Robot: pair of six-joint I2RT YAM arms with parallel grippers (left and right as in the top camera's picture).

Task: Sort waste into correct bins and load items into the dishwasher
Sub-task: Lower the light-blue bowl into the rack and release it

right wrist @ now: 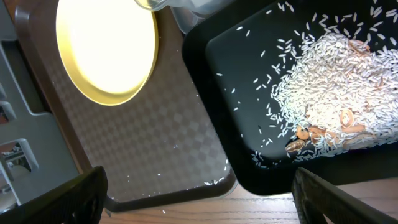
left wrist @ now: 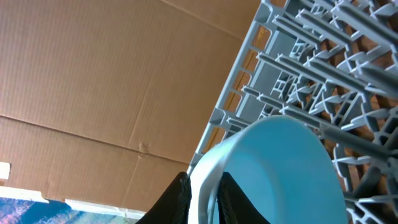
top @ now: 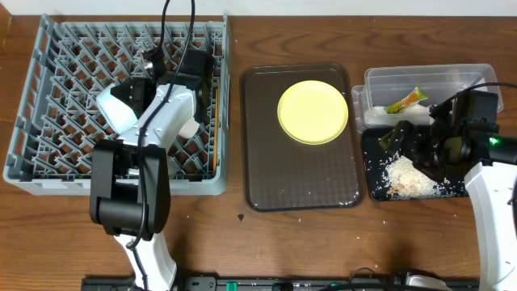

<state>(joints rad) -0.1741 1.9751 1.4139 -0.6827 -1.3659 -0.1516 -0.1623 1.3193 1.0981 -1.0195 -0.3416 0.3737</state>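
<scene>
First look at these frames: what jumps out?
The big grey dish rack fills the left, with the left tool clamped on the rim of a light blue bowl over it. Centre, a bright yellow plate sits on the brown tray; right, a rice pile lies in the black tray.

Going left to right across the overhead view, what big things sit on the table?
Grey dish rack → brown serving tray → black tray holding rice.

Rice scraps [right wrist: 336,74] (white, heaped) lie in the black tray [right wrist: 214,124].
</scene>
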